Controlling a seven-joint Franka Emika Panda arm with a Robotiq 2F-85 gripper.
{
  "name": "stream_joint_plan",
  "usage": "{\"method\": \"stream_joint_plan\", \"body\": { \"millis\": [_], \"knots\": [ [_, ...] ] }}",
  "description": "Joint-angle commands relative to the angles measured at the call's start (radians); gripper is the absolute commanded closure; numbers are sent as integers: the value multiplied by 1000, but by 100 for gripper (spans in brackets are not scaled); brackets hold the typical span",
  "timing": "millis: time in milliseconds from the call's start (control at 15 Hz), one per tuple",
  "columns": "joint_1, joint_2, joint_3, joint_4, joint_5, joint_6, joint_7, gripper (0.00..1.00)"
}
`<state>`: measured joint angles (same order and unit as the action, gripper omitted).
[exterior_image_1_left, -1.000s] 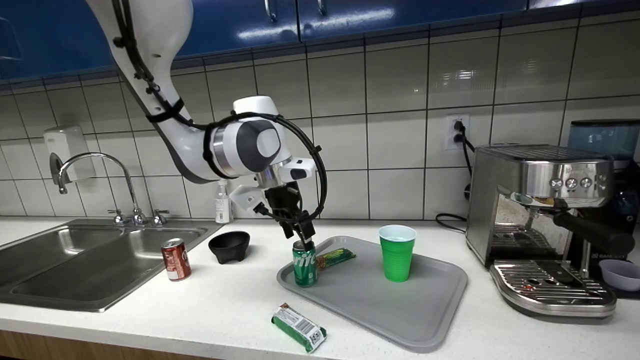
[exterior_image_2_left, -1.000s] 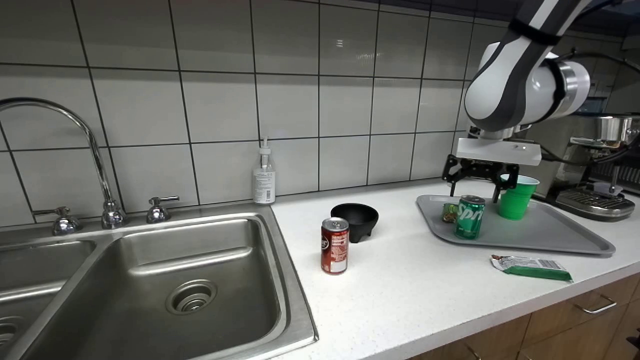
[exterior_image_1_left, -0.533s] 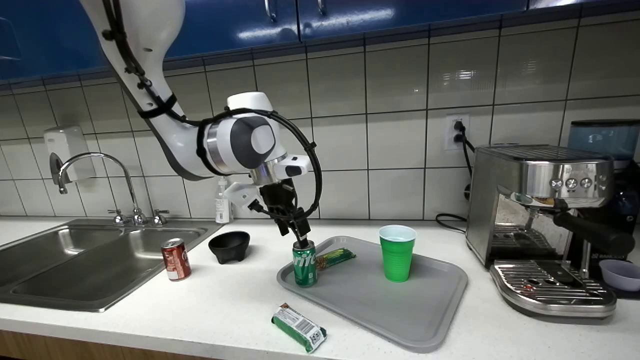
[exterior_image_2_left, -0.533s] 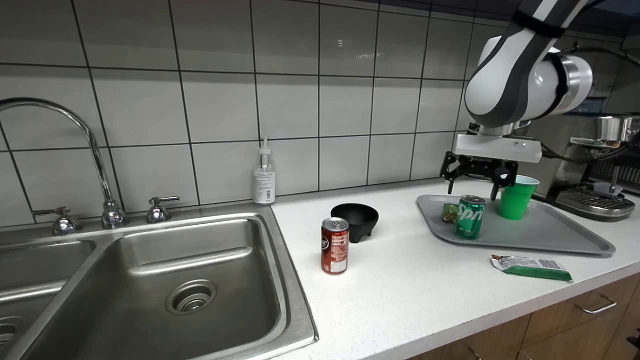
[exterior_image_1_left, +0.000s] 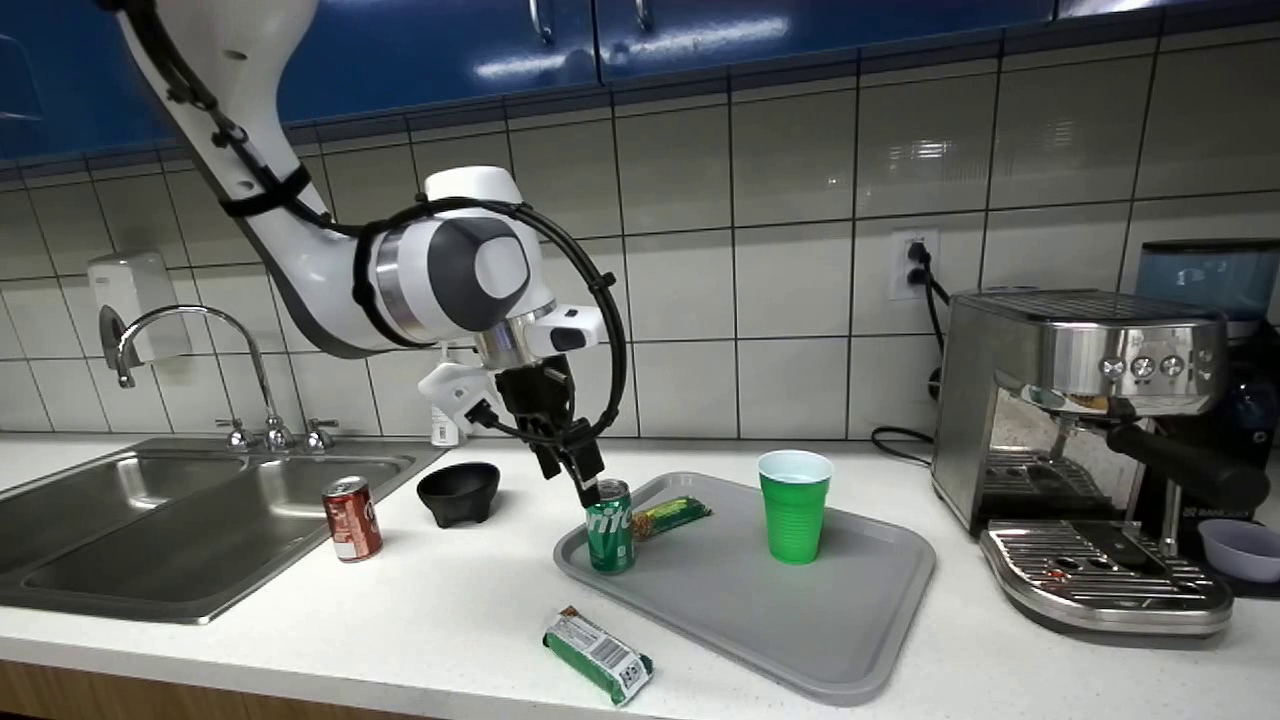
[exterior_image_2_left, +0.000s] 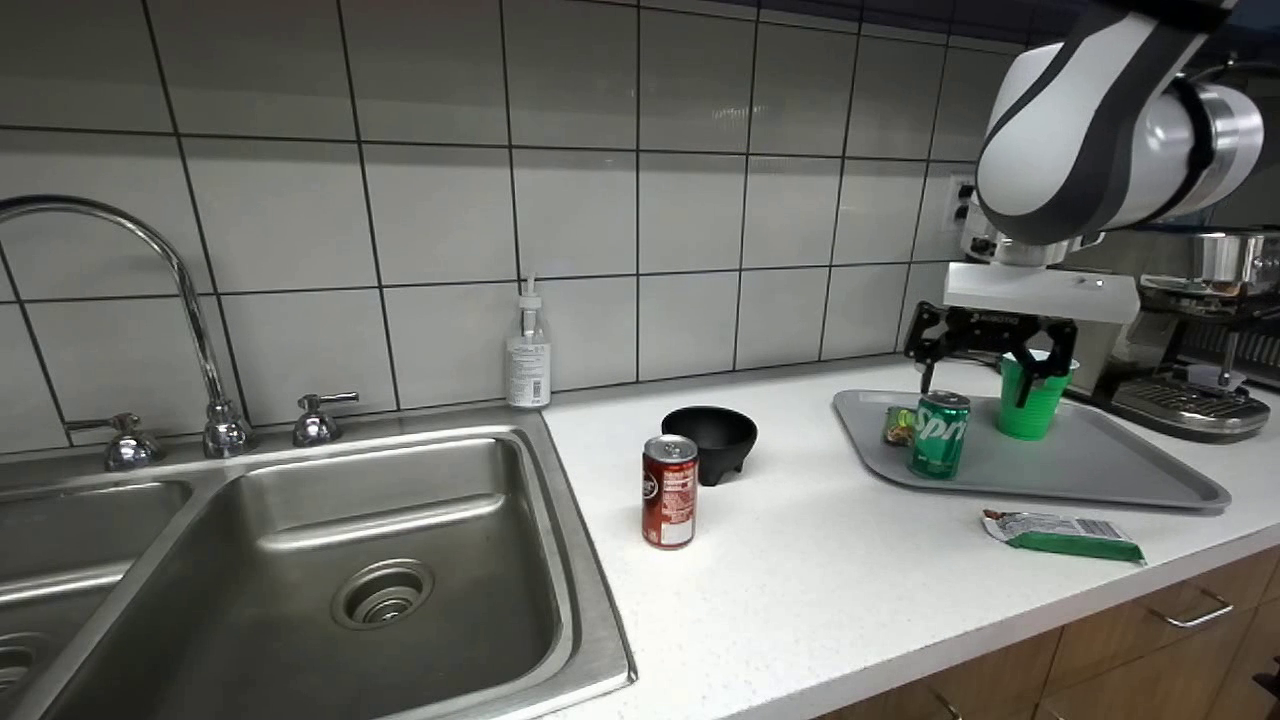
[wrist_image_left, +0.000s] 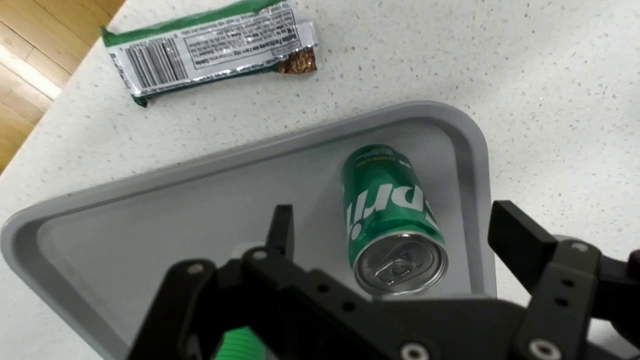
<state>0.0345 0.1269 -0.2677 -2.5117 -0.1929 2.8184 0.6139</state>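
Observation:
My gripper (wrist_image_left: 393, 225) is open and empty, with its fingers wide apart. In the wrist view the green Sprite can (wrist_image_left: 387, 220) stands between and beyond the two fingers, touching neither as far as I can see. The can stands upright near one corner of the grey tray (wrist_image_left: 215, 200). In both exterior views the gripper (exterior_image_2_left: 975, 390) hangs beside and just above the can (exterior_image_2_left: 940, 435); a fingertip overlaps the can's top (exterior_image_1_left: 608, 530). A green cup (exterior_image_1_left: 795, 515) and a green-yellow wrapped bar (exterior_image_1_left: 672, 516) are also on the tray (exterior_image_1_left: 780, 630).
A green-and-white wrapped bar (exterior_image_1_left: 598, 655) lies on the counter before the tray. A red can (exterior_image_2_left: 670, 495) and a black bowl (exterior_image_2_left: 712, 440) stand between tray and sink (exterior_image_2_left: 400, 540). A soap bottle (exterior_image_2_left: 528, 355) stands by the wall, an espresso machine (exterior_image_1_left: 1090, 400) beyond the tray.
The arm and open gripper have shifted, leftward in an exterior view and rightward as seen from the sink side. The can, tray and other objects have not moved.

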Motion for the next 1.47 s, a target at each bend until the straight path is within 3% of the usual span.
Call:
{"method": "stream_joint_plan", "body": {
  "millis": [0,267,667,1133,1400],
  "knots": [
    [-9,-115,4,-101,-87,-10,85,0],
    [-48,-178,31,-170,-182,-18,204,0],
    [-139,-215,91,-231,-360,-18,483,0],
    [-188,-181,118,-257,-419,-9,664,0],
    [-166,-152,79,-249,-438,-8,720,0]
  ]
}}
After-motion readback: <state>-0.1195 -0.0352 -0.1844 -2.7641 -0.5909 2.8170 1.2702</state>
